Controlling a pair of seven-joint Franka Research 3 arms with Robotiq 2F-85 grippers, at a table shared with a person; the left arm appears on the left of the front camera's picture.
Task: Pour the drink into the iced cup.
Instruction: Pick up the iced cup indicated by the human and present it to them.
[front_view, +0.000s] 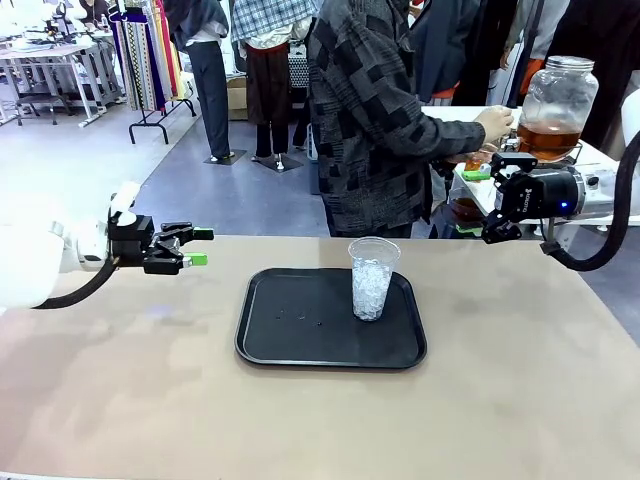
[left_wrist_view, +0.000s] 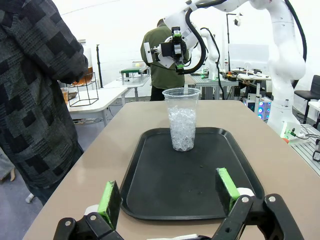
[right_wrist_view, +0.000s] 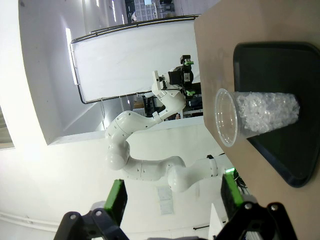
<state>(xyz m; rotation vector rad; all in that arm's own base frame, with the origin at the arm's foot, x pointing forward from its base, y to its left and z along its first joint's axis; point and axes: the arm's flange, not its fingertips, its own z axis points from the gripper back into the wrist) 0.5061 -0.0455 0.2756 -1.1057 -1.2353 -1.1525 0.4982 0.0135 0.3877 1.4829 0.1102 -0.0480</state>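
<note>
Pour not yet begun; iced cup (front_view: 372, 278) stands on the tray (front_view: 300, 330).
Both the left tool (front_view: 200, 247) and right tool (front_view: 474, 202) gape empty; the drink (front_view: 548, 140), beyond the tray, likely needs fetching first.

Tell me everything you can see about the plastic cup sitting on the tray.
The cup is a clear, thin-walled plastic tumbler with no lid, wider at its rolled rim than at its base. White crushed ice fills roughly its lower two thirds, and no liquid shows. It stands upright on the black tray, right of the tray's middle, touching nothing else.
</note>
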